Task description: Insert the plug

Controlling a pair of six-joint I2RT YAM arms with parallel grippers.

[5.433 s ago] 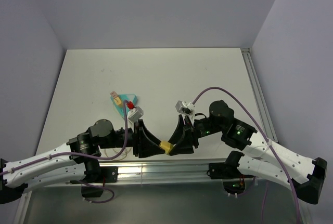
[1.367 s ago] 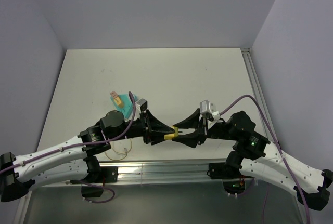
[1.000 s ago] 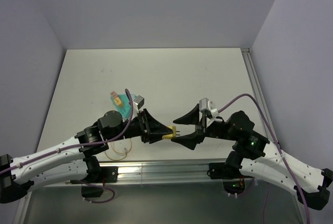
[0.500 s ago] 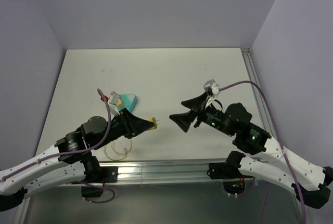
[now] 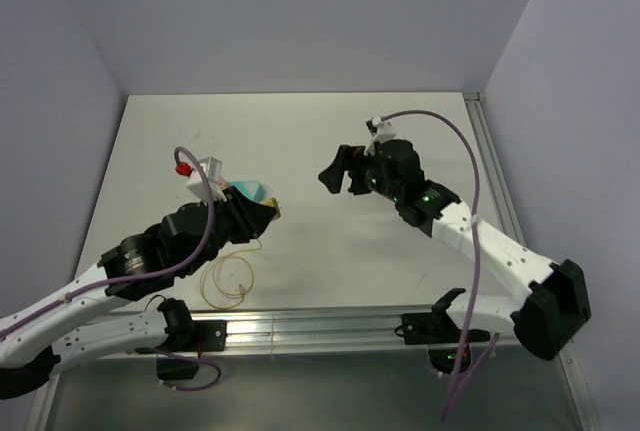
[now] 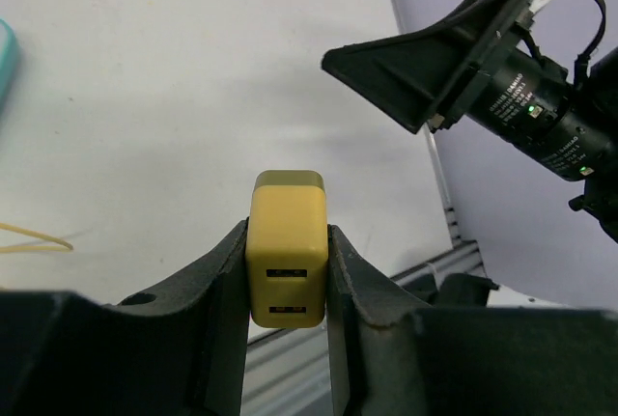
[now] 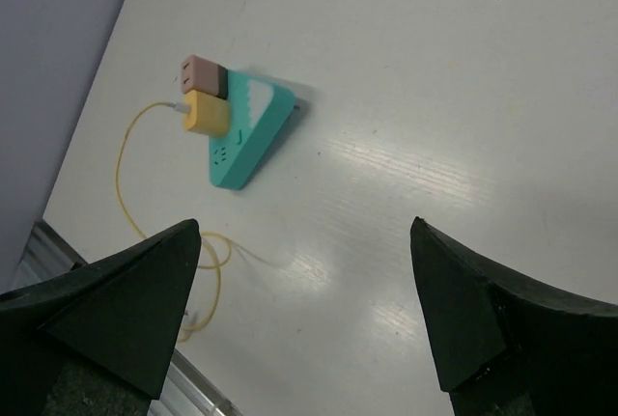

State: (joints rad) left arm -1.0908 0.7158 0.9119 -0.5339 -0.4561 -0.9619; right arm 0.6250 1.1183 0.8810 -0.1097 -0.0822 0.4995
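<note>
A small yellow plug (image 6: 287,252) with two slots in its rear face is clamped between my left gripper's (image 6: 287,231) fingers; my left gripper (image 5: 268,209) hovers just right of the teal power strip (image 5: 252,190). The strip (image 7: 249,141) lies flat on the table and carries a pink block (image 7: 201,75) and a second yellow block (image 7: 206,113) with a thin yellow cable (image 7: 126,175). My right gripper (image 5: 335,169) hangs open and empty above mid-table, right of the strip. In its own view the right gripper (image 7: 305,227) has only bare table between its fingers.
The cable's loop (image 5: 228,279) lies near the front edge, under my left arm. An aluminium rail (image 5: 300,326) runs along the near table edge, another (image 5: 490,166) along the right side. Grey walls close the back and sides.
My right gripper let go of the plug, opened wide and moved toward the back of the table. My left gripper carried the plug left toward the teal strip.
</note>
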